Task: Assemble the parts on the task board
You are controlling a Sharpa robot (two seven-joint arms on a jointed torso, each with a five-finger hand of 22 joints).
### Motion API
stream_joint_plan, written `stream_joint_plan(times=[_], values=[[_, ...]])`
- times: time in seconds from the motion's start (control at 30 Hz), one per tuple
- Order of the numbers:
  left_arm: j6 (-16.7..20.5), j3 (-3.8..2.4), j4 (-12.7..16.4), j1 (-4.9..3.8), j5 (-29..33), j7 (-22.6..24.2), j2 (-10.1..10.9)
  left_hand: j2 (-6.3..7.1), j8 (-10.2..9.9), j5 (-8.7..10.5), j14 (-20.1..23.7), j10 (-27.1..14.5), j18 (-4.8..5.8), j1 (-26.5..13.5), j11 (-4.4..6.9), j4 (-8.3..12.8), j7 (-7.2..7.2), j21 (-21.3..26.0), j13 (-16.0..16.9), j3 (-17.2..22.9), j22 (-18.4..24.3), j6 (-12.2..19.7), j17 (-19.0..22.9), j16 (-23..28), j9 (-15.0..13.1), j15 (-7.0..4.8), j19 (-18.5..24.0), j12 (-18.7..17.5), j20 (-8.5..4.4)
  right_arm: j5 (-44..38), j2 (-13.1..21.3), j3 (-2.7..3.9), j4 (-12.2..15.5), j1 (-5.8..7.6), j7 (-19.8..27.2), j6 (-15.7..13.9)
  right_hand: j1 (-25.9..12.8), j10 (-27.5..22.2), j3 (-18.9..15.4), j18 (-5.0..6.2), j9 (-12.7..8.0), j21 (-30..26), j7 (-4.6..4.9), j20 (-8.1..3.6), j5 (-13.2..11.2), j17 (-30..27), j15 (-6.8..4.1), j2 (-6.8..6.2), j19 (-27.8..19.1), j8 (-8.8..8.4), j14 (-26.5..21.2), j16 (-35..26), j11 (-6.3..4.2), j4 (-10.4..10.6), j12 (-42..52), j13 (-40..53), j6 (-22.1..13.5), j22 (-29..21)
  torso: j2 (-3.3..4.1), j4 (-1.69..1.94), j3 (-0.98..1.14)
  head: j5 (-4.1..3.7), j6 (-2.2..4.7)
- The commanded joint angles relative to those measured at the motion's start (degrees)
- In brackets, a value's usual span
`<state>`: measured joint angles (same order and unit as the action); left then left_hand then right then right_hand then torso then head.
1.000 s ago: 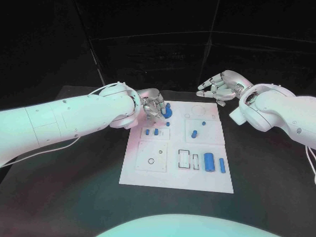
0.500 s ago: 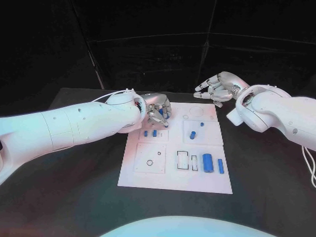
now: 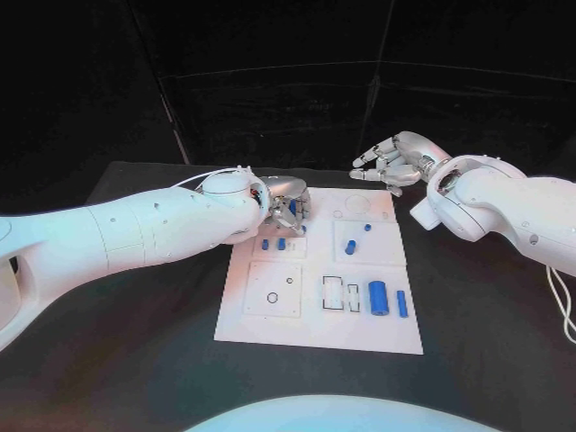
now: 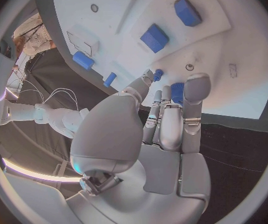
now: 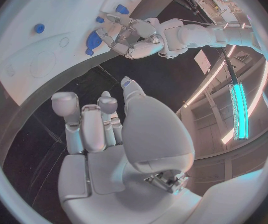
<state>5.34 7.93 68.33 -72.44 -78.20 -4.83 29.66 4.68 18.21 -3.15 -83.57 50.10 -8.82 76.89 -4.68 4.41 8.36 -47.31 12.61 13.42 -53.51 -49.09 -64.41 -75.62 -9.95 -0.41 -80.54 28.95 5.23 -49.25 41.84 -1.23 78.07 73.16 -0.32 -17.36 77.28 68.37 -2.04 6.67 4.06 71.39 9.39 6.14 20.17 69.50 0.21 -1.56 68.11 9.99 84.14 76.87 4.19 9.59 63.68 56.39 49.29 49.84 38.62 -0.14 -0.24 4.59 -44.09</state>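
Note:
The white task board lies in the middle of the black table. My left hand is over its far left corner, fingers curled round a blue part. In the left wrist view the fingertips close on that blue part, just above the board. The right wrist view shows the same left hand on the blue part. My right hand hovers beyond the board's far right corner, fingers apart and empty.
Two small blue blocks sit left of centre on the board, and two blue pegs stand to their right. A blue cylinder and a slim blue bar lie near the right edge. Bare table surrounds the board.
The left forearm has swung a little nearer the board's left side, and its hand stays at the far left corner on the blue part. The right hand has barely moved.

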Motion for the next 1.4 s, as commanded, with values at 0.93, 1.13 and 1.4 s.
stream_joint_plan(times=[0.93,1.13,1.4], values=[[-3.9,0.02,-3.1,1.0,-1.6,1.5,-2.1,-2.1,-2.2,0.35,-1.5,6.1,1.23,1.1,0.95,1.0,-1.12,-4.0,-4.3,4.7,-3.7,-6.6,1.1,-0.4,2.4,-0.84,-2.0,-2.9,-0.95,0.2,-0.2,0.04,0.1,0.1,0.5,0.1,0.1,0.1,-0.3,1.06,-0.1,-0.4,0.05,-0.12,0.4,0.0,-0.4,0.53,-0.3,0.28,1.5,-0.2,0.11,0.1,0.0,0.2,-0.5,0.0,0.02,0.05,0.01,-0.27,-0.26],[-3.8,0.02,-3.4,1.1,-1.6,1.7,-2.4,-1.92,-2.6,0.35,-1.5,6.5,1.29,0.5,0.95,0.9,-1.13,-4.3,-4.8,5.2,-4.0,-6.9,1.4,-0.4,2.7,-0.86,-2.1,-3.4,-0.99,0.2,-0.3,0.04,0.1,0.1,0.5,0.2,0.1,0.1,-0.3,1.06,-0.1,-0.4,0.05,-0.12,0.4,0.0,-0.4,0.53,-0.3,0.28,1.5,-0.2,0.11,0.1,0.0,0.2,-0.5,0.0,-0.01,0.09,0.02,-0.24,-0.37],[-3.9,0.02,-3.5,1.17,-1.6,1.7,-2.5,-1.51,-3.2,0.36,-1.4,6.7,1.5,0.0,0.93,0.9,-1.07,-5.4,-5.3,5.5,-5.0,-6.7,1.7,-0.3,3.1,-0.85,-2.3,-3.8,-1.0,0.2,-0.3,0.04,0.1,0.11,0.5,0.1,0.1,0.1,-0.3,1.06,-0.1,-0.4,0.05,-0.12,0.4,0.0,-0.4,0.53,-0.3,0.28,1.5,-0.2,0.11,0.1,0.0,0.2,-0.5,0.0,-0.02,0.05,0.02,-0.21,-0.34]])
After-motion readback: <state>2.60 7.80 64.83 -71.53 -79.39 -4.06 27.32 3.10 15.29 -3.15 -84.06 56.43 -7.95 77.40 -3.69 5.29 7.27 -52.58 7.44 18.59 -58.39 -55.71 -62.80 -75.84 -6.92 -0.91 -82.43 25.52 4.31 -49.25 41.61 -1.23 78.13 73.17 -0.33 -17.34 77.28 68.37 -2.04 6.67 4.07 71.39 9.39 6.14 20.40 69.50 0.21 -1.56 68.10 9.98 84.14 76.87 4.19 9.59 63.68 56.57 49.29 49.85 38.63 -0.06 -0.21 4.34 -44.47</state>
